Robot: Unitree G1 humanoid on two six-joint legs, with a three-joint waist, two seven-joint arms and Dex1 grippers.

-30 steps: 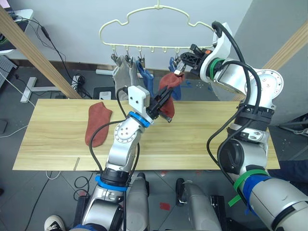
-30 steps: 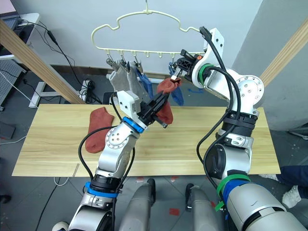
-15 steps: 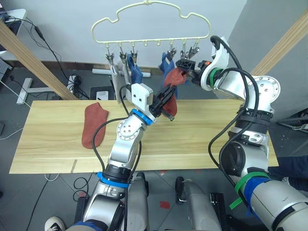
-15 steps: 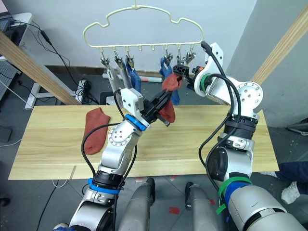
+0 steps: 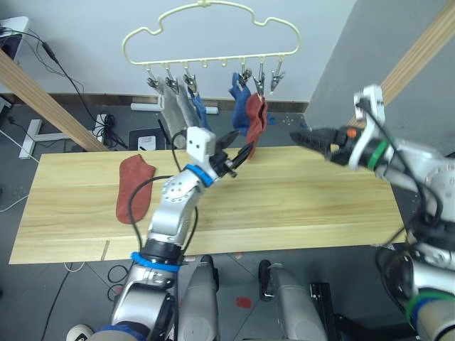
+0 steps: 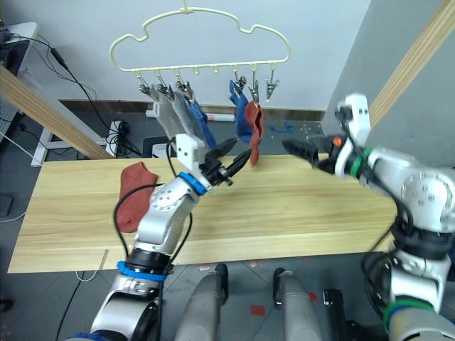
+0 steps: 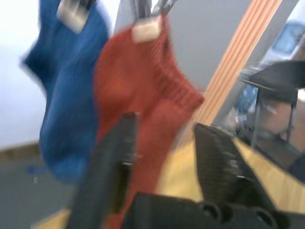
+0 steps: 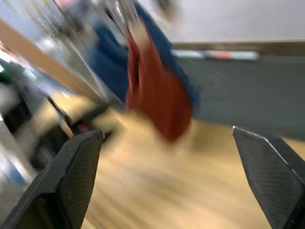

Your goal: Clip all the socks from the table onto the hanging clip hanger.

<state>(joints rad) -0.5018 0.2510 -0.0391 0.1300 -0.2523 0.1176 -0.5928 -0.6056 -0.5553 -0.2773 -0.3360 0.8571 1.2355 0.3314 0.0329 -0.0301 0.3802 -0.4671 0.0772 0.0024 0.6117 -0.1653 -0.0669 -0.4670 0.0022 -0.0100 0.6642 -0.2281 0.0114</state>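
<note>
Your clip hanger [image 5: 206, 32] hangs above and behind the far edge of the table [image 5: 298, 206], its pale-yellow cloud outline level. Five socks hang from its clips: two light grey socks [image 5: 173, 108] on the clips at your robot's left end, a blue sock [image 5: 199, 106] just beside them, then a second blue sock [image 5: 239, 103] and a rust-red sock [image 5: 255, 117] toward the right end. The rust-red one hangs straight down from its clip, partly in front of that second blue one (the left wrist view shows the clip biting its cuff [image 7: 147, 33]). The last clip [image 5: 276, 74] at the right end holds nothing.

Your left gripper [image 5: 238, 150] is raised over the far edge of the tabletop, just below and to the left of the hanging rust-red sock, its two black fingers spread apart and holding nothing; in the left wrist view the sock hangs beyond the gap between them. Your right gripper [image 5: 302, 137] is held up over the far right part of the tabletop, well apart from the hanger, pointing back toward it, its fingers also spread wide with nothing between them.

One more rust-red sock [image 5: 130, 187] lies flat on the tabletop near the far left corner, well apart from both grippers.
</note>
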